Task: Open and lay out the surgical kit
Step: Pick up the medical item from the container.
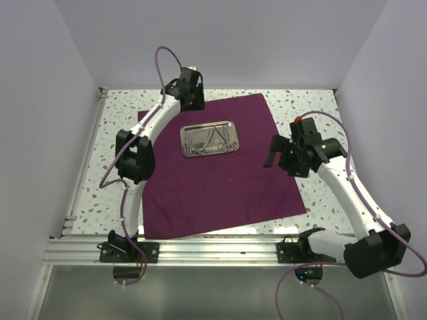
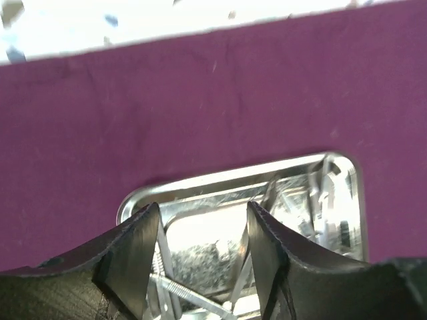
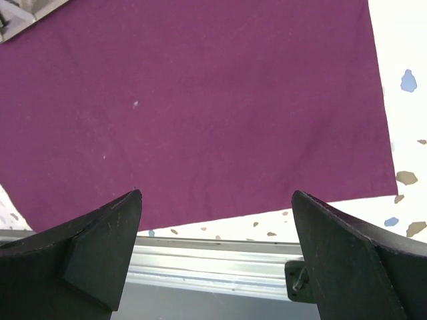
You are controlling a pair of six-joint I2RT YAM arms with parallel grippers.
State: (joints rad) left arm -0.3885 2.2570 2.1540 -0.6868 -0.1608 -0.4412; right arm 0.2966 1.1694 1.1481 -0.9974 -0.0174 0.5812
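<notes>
The dark purple cloth [image 1: 220, 180] lies spread flat on the table. The shiny steel tray [image 1: 230, 127] sits on its far half with thin silver instruments [image 1: 212, 140] inside. My left gripper [image 1: 193, 101] hovers at the tray's far side. In the left wrist view it [image 2: 202, 208] is open over the tray [image 2: 220, 183], and instruments [image 2: 183, 291] show between and below the fingers. My right gripper [image 1: 272, 155] is open and empty above the cloth's right part. In the right wrist view it [image 3: 217, 195] is over the cloth's [image 3: 200, 100] near edge.
An aluminium rail [image 1: 213, 250] runs along the near edge of the speckled table [image 1: 320, 107] and also shows in the right wrist view [image 3: 213, 267]. White walls enclose the left, right and back sides.
</notes>
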